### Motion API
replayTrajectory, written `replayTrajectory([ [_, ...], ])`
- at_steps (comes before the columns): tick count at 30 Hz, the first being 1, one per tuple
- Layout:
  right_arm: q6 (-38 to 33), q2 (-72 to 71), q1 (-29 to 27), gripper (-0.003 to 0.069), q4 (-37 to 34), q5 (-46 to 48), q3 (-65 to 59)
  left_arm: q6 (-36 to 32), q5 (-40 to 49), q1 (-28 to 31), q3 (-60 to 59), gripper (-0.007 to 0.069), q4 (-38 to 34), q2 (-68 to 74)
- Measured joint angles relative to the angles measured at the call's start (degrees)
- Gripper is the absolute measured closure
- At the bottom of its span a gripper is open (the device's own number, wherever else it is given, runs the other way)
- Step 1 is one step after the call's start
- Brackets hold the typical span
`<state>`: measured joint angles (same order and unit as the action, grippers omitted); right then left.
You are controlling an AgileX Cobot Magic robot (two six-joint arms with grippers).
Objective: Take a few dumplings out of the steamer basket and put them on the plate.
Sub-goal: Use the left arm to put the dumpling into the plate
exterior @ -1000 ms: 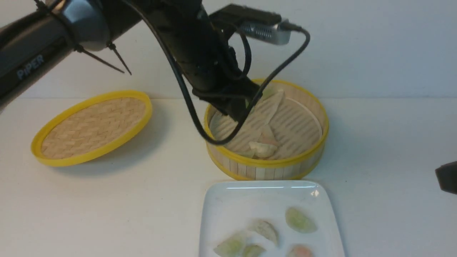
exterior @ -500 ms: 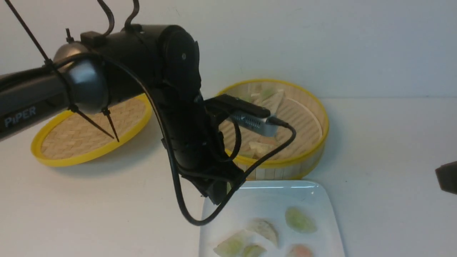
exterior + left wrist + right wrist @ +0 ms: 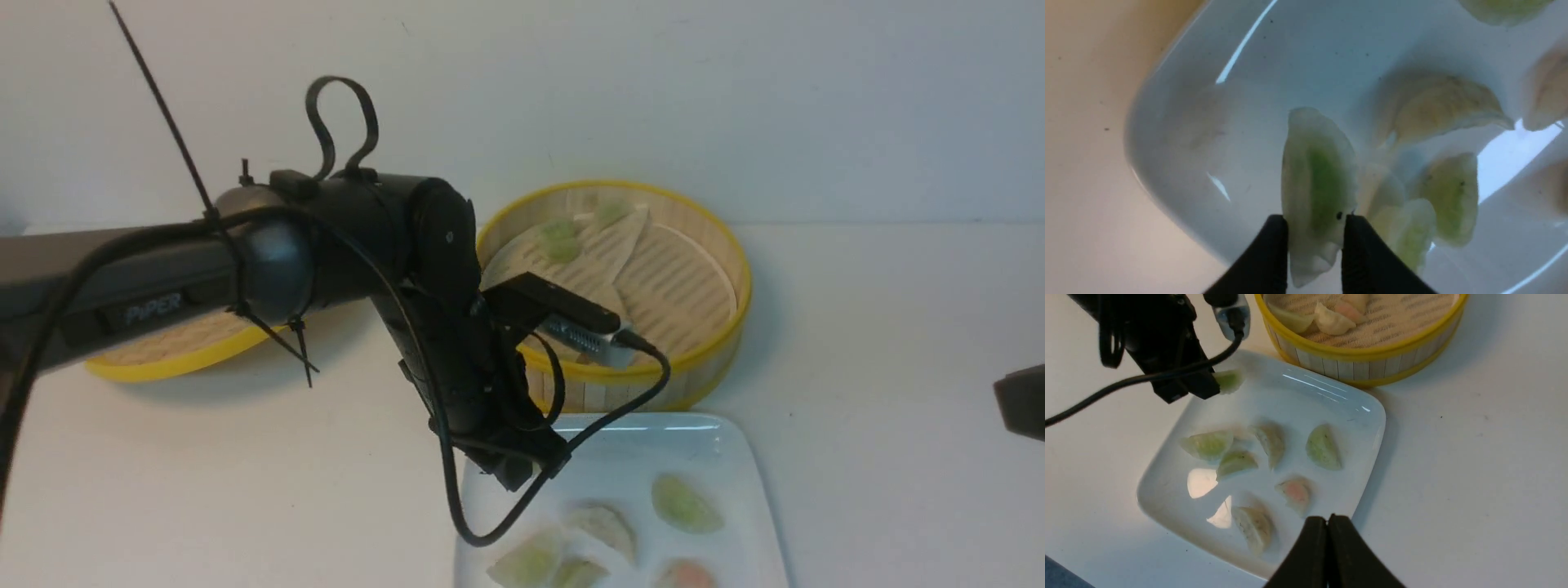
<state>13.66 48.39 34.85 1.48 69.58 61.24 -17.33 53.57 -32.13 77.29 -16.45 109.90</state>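
Held over the plate point(image 3: 1180, 122) corner
The left end effector point(image 3: 1314, 228) pinches a green dumpling point(image 3: 1318, 179), long axis hanging toward bare plate below; right end effector point(image 3: 1327, 520) closed, empty.

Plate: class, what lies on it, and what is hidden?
Six dumplings lie on the plate: three green, two whitish, one pinkish. The left gripper holds a seventh green dumpling above its corner. The right gripper hides part of its rim.
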Motion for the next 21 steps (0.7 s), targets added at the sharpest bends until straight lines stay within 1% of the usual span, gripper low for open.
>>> replayTrajectory([
  [4,0.0,0.0,0.0,0.0673,0.2,0.0,0.0,-1.3,-1.6,0.0,0.0,0.0470,-0.1,2.8],
  [6,0.0,0.0,0.0,0.0673,0.5,0.0,0.0,-1.4,-1.7,0.0,0.0,0.0451,-0.1,3.5],
  [8,0.0,0.0,0.0,0.0673,0.9,0.0,0.0,-1.4,-1.7,-0.1,0.0,0.0407,-0.1,4.0],
  [9,0.0,0.0,0.0,0.0673,1.3,-0.1,0.0,-1.5,-1.7,-0.1,0.0,0.0357,-0.1,4.2],
  [12,0.0,0.0,0.0,0.0673,1.9,-1.1,0.0,-1.5,-1.5,-0.1,0.5,0.0265,-0.1,4.2],
  [14,0.5,0.0,0.0,0.0673,2.9,-1.9,0.1,-1.2,0.0,-0.1,2.4,0.0201,-0.1,4.2],
  [15,1.2,0.2,0.0,0.0673,3.7,-2.0,0.4,-0.7,1.6,-0.1,4.0,0.0186,0.1,4.2],
  [17,2.6,1.0,0.0,0.0673,5.4,-2.0,1.4,0.7,5.0,-0.1,7.0,0.0183,0.8,4.2],
  [18,3.6,2.0,0.0,0.0673,6.7,-1.8,2.8,2.0,8.2,-0.1,10.0,0.0200,1.7,4.0],
  [21,3.9,6.5,0.0,0.0673,8.3,-0.7,7.8,5.0,13.4,0.1,15.8,0.0319,5.1,1.6],
])
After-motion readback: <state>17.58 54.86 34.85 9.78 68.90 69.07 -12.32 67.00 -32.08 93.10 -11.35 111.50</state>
